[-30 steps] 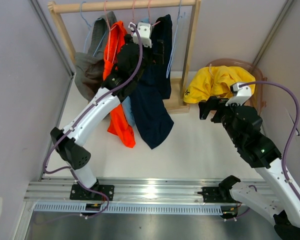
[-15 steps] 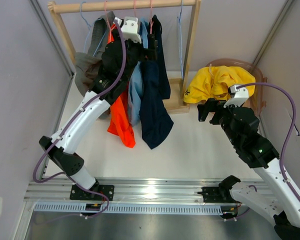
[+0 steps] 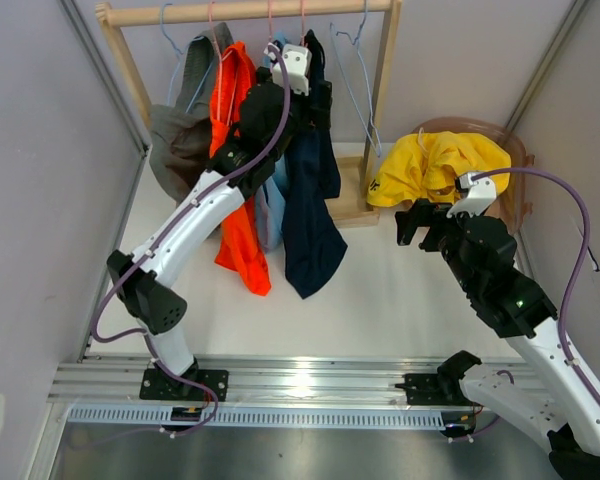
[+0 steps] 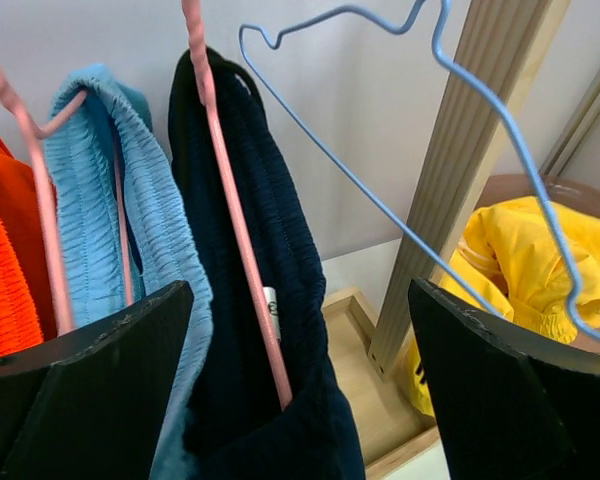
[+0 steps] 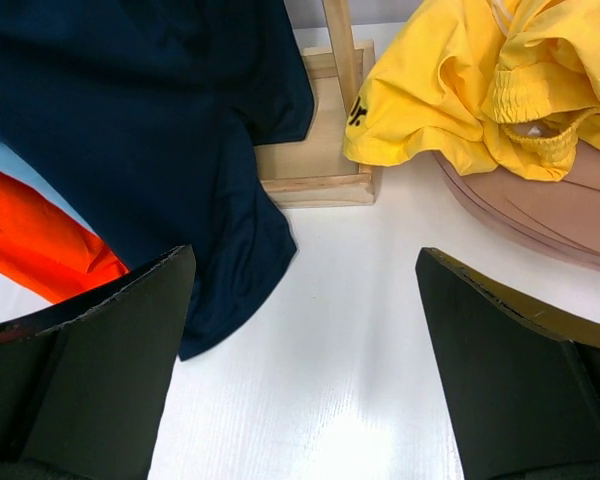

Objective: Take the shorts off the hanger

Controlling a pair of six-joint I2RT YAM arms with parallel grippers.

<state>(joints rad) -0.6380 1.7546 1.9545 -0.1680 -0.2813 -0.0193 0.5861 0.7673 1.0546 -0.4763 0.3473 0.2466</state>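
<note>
Four shorts hang on the wooden rack: grey (image 3: 178,135), bright orange (image 3: 235,160), light blue (image 3: 271,212) and dark navy (image 3: 310,225). The yellow shorts (image 3: 435,165) lie in a brown basket (image 3: 515,165) at the right. My left gripper (image 3: 318,100) is raised at the top of the navy shorts, open. In the left wrist view the left gripper (image 4: 300,400) straddles the navy shorts (image 4: 270,270) on a pink hanger (image 4: 230,200), with the light blue shorts (image 4: 130,230) beside them. My right gripper (image 3: 415,222) is open and empty over the table, also in its wrist view (image 5: 305,400).
An empty blue wire hanger (image 4: 380,200) hangs right of the navy shorts, near the rack's right post (image 4: 460,180). The rack's wooden foot (image 5: 315,165) sits on the table between the navy shorts (image 5: 150,130) and the yellow shorts (image 5: 450,90). Grey walls close both sides.
My left gripper swung left along the rail, then back right to the navy shorts. The empty blue hanger has swung. The right arm has barely moved.
</note>
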